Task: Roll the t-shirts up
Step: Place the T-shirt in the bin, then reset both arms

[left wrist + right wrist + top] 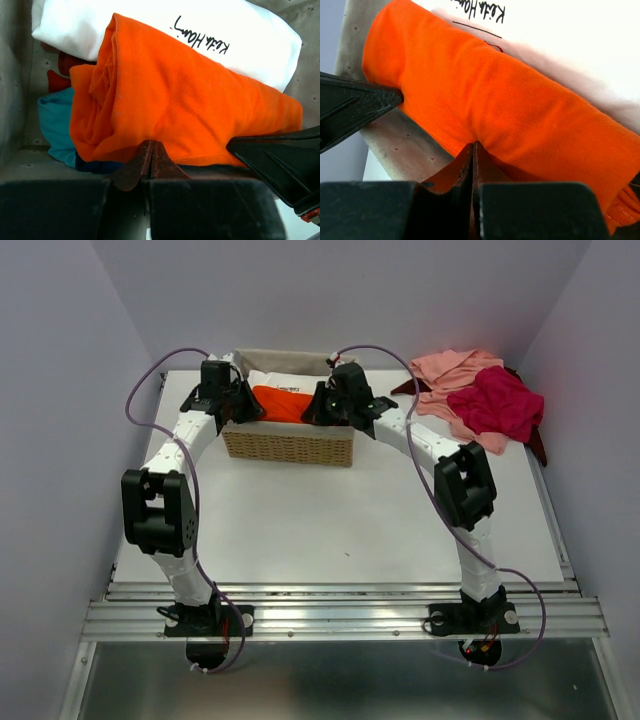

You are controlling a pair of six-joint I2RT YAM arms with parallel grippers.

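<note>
A rolled bright orange t-shirt (280, 403) lies inside the wicker basket (288, 447), on top of other folded cloth. My left gripper (243, 405) is at the roll's left end and my right gripper (318, 408) at its right end. In the left wrist view the left gripper (151, 146) is shut, its tips at the lower hem of the orange roll (185, 100). In the right wrist view the right gripper (473, 145) is shut where the orange cloth (510, 110) puckers. Salmon pink (450, 370), magenta (497, 402) and dark maroon (537, 445) t-shirts lie heaped at the back right.
A rolled white shirt with black lettering (225, 35) lies behind the orange roll in the basket, with teal cloth (55, 120) below. The basket's grey liner (405, 145) stands close on the sides. The white table (330, 530) extends in front of the basket.
</note>
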